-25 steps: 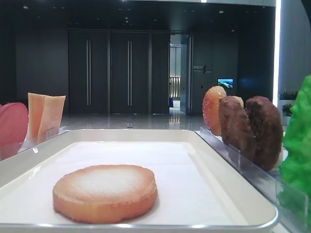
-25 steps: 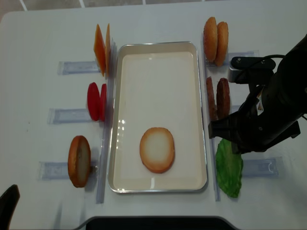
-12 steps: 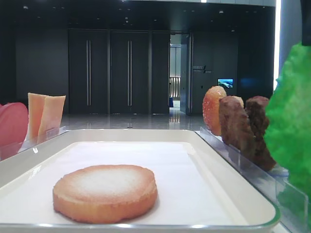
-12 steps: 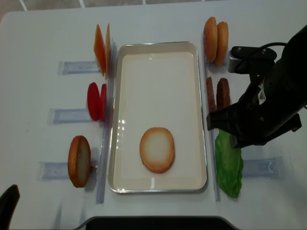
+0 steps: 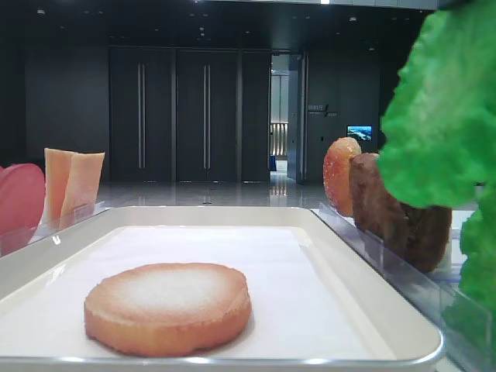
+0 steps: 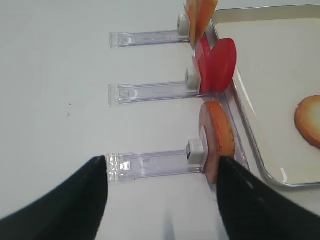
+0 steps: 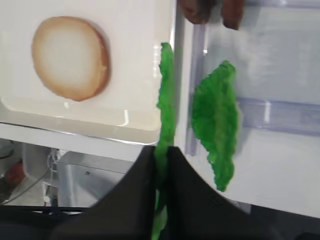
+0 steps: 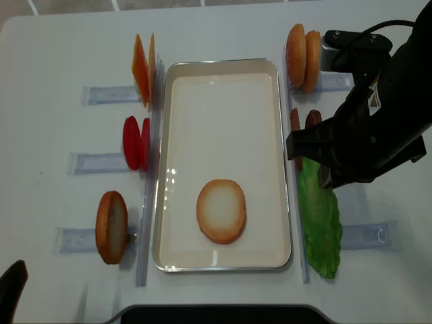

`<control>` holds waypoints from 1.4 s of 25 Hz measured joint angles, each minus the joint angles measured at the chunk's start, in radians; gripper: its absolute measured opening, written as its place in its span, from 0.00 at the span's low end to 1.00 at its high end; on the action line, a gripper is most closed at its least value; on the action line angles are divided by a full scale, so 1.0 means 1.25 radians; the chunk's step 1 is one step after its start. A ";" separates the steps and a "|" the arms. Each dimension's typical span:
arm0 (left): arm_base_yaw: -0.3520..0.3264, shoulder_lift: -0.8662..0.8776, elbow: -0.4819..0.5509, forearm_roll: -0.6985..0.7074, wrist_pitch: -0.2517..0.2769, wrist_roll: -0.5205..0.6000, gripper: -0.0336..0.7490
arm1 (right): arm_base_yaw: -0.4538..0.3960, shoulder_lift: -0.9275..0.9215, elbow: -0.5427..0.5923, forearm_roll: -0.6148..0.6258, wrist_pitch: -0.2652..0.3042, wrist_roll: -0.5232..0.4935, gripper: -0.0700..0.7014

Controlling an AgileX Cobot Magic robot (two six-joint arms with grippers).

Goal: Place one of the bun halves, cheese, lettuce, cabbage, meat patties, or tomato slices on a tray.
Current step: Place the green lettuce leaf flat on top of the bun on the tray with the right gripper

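The tray [image 8: 223, 74] holds one bun half [image 8: 221, 210], apparently nothing else.

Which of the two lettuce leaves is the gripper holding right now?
The lettuce leaf seen edge-on, pinched in the right gripper above the tray rim. The other leaf sits in its rack, untouched.

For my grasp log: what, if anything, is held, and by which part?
The right tool pinches a lettuce leaf by its upper edge; the left tool holds nothing.
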 joint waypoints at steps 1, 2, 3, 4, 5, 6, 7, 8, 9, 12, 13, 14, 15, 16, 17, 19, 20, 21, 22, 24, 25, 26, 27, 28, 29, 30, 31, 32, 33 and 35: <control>0.000 0.000 0.000 0.000 0.000 0.000 0.70 | 0.000 -0.007 0.000 0.012 -0.013 -0.006 0.12; 0.000 0.000 0.000 0.000 0.000 0.000 0.70 | 0.000 -0.017 0.000 0.028 -0.029 -0.017 0.12; 0.000 0.000 0.000 0.000 0.000 0.000 0.70 | 0.000 -0.025 0.000 0.046 -0.049 -0.027 0.12; 0.000 0.000 0.000 0.000 0.000 0.000 0.70 | 0.000 -0.033 0.000 0.064 -0.068 -0.036 0.12; 0.000 0.000 0.000 0.000 0.000 0.000 0.70 | 0.000 -0.038 0.000 0.079 -0.088 -0.043 0.12; 0.000 0.000 0.000 0.000 0.000 0.000 0.70 | 0.000 -0.041 0.000 0.093 -0.104 -0.053 0.12; 0.000 0.000 0.000 0.000 0.000 0.000 0.70 | 0.000 -0.042 0.000 0.116 -0.126 -0.066 0.12; 0.000 0.000 0.000 0.000 0.000 0.000 0.70 | 0.000 -0.042 0.000 0.132 -0.140 -0.079 0.12; 0.000 0.000 0.000 0.000 0.000 0.000 0.70 | 0.000 -0.042 0.000 0.150 -0.158 -0.094 0.12; 0.000 0.000 0.000 0.000 0.000 0.000 0.70 | 0.000 -0.042 0.000 0.173 -0.205 -0.106 0.12; 0.000 0.000 0.000 0.000 0.000 0.000 0.70 | 0.000 -0.042 0.000 0.176 -0.217 -0.107 0.12; 0.000 0.000 0.000 0.000 0.000 0.000 0.70 | 0.000 -0.042 0.005 0.185 -0.235 -0.112 0.12; 0.000 0.000 0.000 0.000 0.000 0.000 0.70 | 0.000 -0.042 0.014 0.198 -0.254 -0.125 0.12; 0.000 0.000 0.000 0.000 0.000 0.000 0.70 | 0.000 -0.042 0.028 0.219 -0.274 -0.140 0.12; 0.000 0.000 0.000 0.000 0.000 0.000 0.70 | 0.000 -0.042 0.048 0.248 -0.295 -0.166 0.12; 0.000 0.000 0.000 0.000 0.000 0.000 0.70 | 0.000 -0.042 0.089 0.309 -0.337 -0.216 0.12; 0.000 0.000 0.000 0.000 0.000 0.000 0.70 | 0.000 -0.042 0.111 0.359 -0.358 -0.259 0.12; 0.000 0.000 0.000 0.000 0.000 0.000 0.70 | 0.000 -0.042 0.131 0.402 -0.378 -0.292 0.12; 0.000 0.000 0.000 0.000 0.000 0.000 0.70 | 0.000 -0.042 0.144 0.434 -0.393 -0.323 0.12; 0.000 0.000 0.000 0.000 0.000 0.000 0.70 | 0.000 -0.039 0.160 0.488 -0.414 -0.384 0.12; 0.000 0.000 0.000 0.000 0.000 0.000 0.70 | 0.000 -0.033 0.162 0.514 -0.421 -0.409 0.12; 0.000 0.000 0.000 0.000 0.000 0.000 0.70 | 0.000 -0.026 0.163 0.544 -0.429 -0.431 0.12; 0.000 0.000 0.000 0.000 0.000 0.000 0.70 | 0.000 -0.015 0.164 0.583 -0.436 -0.473 0.12; 0.000 0.000 0.000 0.000 0.000 0.000 0.70 | 0.000 -0.001 0.165 0.632 -0.440 -0.510 0.12; 0.000 0.000 0.000 0.000 0.000 0.000 0.70 | 0.000 0.016 0.165 0.676 -0.440 -0.559 0.12; 0.000 0.000 0.000 0.000 0.000 0.000 0.70 | 0.000 0.032 0.166 0.723 -0.441 -0.604 0.12; 0.000 0.000 0.000 0.000 0.000 0.000 0.70 | 0.000 0.050 0.167 0.788 -0.441 -0.658 0.12; 0.000 0.000 0.000 0.000 0.000 0.000 0.70 | 0.000 0.068 0.167 0.837 -0.440 -0.708 0.12; 0.000 0.000 0.000 0.000 0.000 0.000 0.70 | 0.000 0.083 0.167 0.870 -0.447 -0.744 0.12; 0.000 0.000 0.000 0.000 0.000 0.000 0.70 | 0.000 0.109 0.167 0.920 -0.442 -0.809 0.12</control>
